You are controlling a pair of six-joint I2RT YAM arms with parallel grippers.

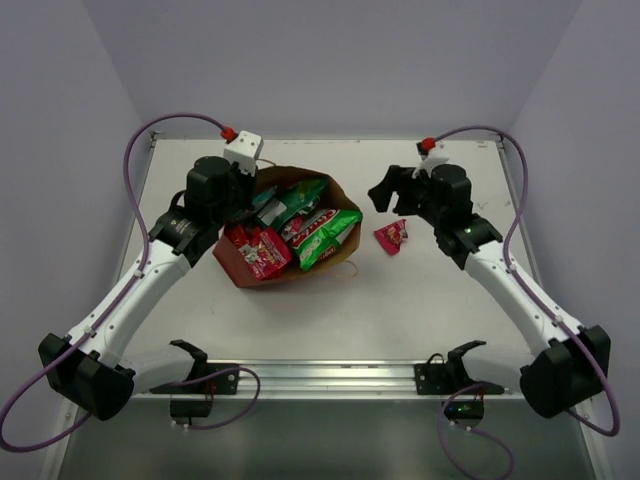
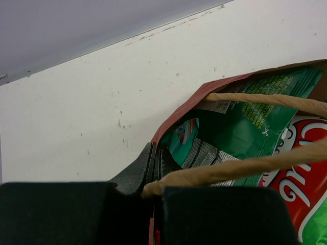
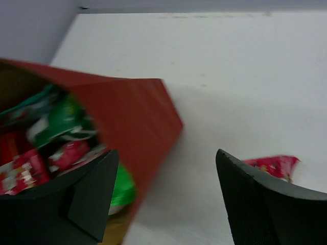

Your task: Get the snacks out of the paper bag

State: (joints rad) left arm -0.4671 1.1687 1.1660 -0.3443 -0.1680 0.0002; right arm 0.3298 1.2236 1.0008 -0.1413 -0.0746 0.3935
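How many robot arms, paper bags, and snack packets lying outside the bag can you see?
robot arms: 2 (left arm, right arm)
paper bag: 1
snack packet outside the bag: 1
Total: 4

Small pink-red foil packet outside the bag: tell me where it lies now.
Top view: the small pink-red foil packet lies on the white table right of the red-and-brown paper bag, apart from it, beside the open right gripper.
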